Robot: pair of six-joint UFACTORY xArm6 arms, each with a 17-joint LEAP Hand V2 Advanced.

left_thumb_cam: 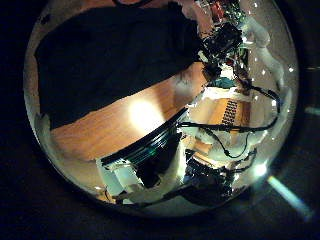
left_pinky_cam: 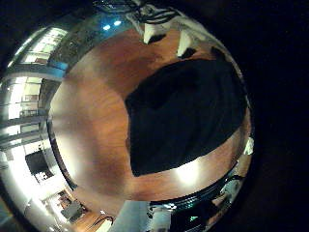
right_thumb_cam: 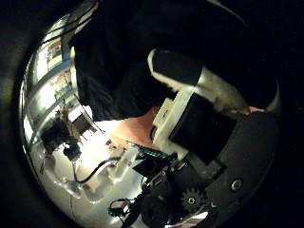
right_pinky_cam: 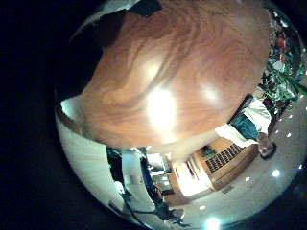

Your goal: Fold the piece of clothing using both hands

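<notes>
A dark piece of clothing (left_pinky_cam: 183, 116) lies spread on the wooden table (left_pinky_cam: 92, 116) below my left hand. In the left little finger side palm view the left hand's fingertips (left_pinky_cam: 152, 33) hang straight above the table, by the edge of the cloth, holding nothing. The left thumb side palm view shows the cloth (left_thumb_cam: 110, 60) on the table (left_thumb_cam: 135, 120). In the right thumb side palm view my right hand (right_thumb_cam: 204, 104) reaches over the cloth (right_thumb_cam: 133, 38), its fingers relaxed. The right little finger side palm view shows mostly bare table (right_pinky_cam: 173, 77) with the cloth (right_pinky_cam: 96, 38) at its edge.
The table's edge (left_thumb_cam: 150, 150) runs close to the cloth in the left thumb side palm view. Room furniture (right_pinky_cam: 245, 120) stands beyond the table.
</notes>
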